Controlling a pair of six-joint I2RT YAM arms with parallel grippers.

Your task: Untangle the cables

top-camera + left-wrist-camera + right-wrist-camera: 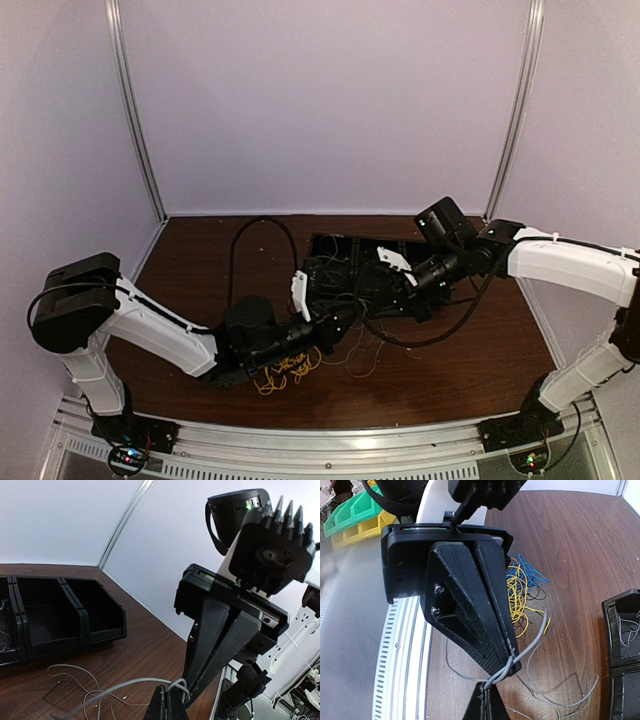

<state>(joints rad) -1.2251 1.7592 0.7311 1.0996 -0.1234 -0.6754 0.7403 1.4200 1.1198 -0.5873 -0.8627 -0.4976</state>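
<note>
Looping thin cables [519, 596] tangle in yellow, blue, pale grey

Robotics lab test cell. Plain pale wall panels [330, 100] were framed by aluminium posts [135, 110] at 10 and 2 o'clock. A slotted aluminium rail [330, 440] at 6 o'clock carried the arm bases [130, 432]. Black parts bins [60, 615] sat mid-counter [190, 260]. Green and yellow bins [350, 515] stood beyond the rail.

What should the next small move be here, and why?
Probably draw the left gripper and right gripper slowly apart: both are shut on the grey cable, tips almost touching, while its loose loops lie beside the yellow cables on the table.
</note>
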